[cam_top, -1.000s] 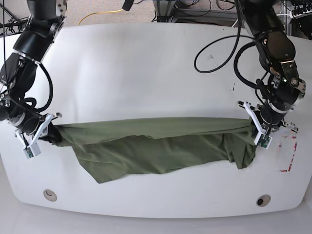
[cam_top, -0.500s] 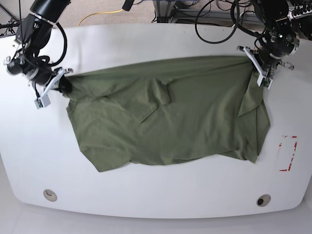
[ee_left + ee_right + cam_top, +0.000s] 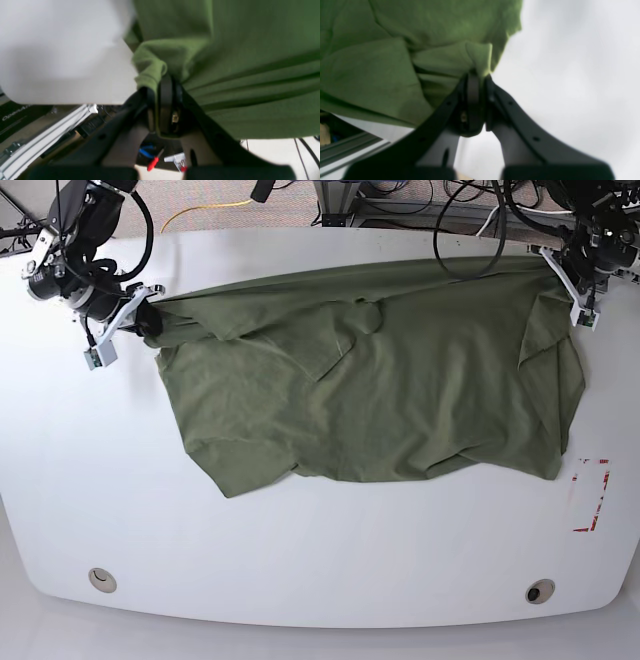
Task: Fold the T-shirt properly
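The white table [image 3: 320, 580] carries the T-shirt [image 3: 380, 390], which now lies opened out across its far half. A second ago it was a narrow bunched band strung between the arms near the table's middle; since then both arms have drawn the top edge back toward the far side, so the cloth has spread into a broad sheet. That likely means the flattening step is nearly done and actual folding can begin, though wrinkles and a turned-over flap remain near the upper middle (the lower hem also runs unevenly).

The left claw [image 3: 580, 300] is closed tight on one far corner of the shirt, with the fabric running taut away from it in the left wrist view [image 3: 163, 95]. The right claw [image 3: 125, 320] is likewise clamped on the opposite far corner, a pinch of cloth bunched between its jaws [image 3: 476, 82].
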Available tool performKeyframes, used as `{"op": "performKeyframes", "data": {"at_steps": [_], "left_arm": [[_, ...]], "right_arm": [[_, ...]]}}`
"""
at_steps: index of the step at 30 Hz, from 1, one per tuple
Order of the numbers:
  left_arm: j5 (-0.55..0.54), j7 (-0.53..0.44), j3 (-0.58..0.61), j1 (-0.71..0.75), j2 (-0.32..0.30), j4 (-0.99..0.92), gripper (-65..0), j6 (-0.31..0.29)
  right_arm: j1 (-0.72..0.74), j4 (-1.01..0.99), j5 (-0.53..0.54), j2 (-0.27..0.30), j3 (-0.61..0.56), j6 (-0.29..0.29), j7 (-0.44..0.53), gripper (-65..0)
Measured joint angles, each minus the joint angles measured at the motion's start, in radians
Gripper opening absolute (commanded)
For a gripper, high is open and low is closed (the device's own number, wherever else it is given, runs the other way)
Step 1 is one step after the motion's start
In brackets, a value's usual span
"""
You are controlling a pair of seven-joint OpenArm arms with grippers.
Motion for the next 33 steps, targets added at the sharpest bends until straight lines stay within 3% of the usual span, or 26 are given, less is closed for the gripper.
{"op": "performKeyframes", "data": {"at_steps": [6, 17, 20, 22, 26, 27, 28, 30, 33], "left_arm": [[-0.016, 0.003, -0.051, 0.071, 0.008, -0.003, -65.0, -0.001], [-0.023, 0.008, -0.156, -0.022, 0.006, -0.004, -65.0, -0.001], [-0.023, 0.010, -0.161, -0.015, 0.006, -0.004, -64.6, -0.001], [-0.024, 0.017, -0.161, -0.011, 0.011, -0.005, -56.8, -0.001], [0.016, 0.061, -0.161, -0.019, 0.003, -0.005, -28.7, 0.000], [0.026, 0.083, -0.163, -0.019, 0.000, -0.005, -24.6, 0.002], [0.031, 0.098, -0.166, -0.019, -0.002, -0.005, -21.9, 0.003], [0.000, 0.138, -0.172, -0.016, -0.007, -0.005, -23.1, 0.008], [-0.152, 0.139, -0.168, -0.004, -0.018, -0.005, -24.4, 0.010]], "right_arm": [[-0.026, 0.009, 0.002, 0.005, -0.002, 0.000, 0.008, -65.0], [-0.057, 0.009, -0.002, -0.009, -0.002, 0.000, 0.051, -65.0], [-0.058, 0.009, -0.051, -0.021, 0.011, 0.006, 0.058, -65.0], [-0.060, 0.008, -0.089, -0.034, 0.031, 0.007, 0.056, -65.0], [-0.055, 0.008, -0.192, -0.055, 0.039, 0.005, 0.056, -65.0], [-0.054, 0.008, -0.196, -0.053, 0.041, 0.004, 0.058, -65.0], [-0.053, 0.008, -0.201, -0.052, 0.042, 0.004, 0.061, -65.0], [-0.050, 0.008, -0.224, -0.051, 0.046, 0.000, 0.065, -65.0], [-0.051, 0.008, -0.227, -0.047, 0.046, -0.001, 0.066, -65.0]]}}
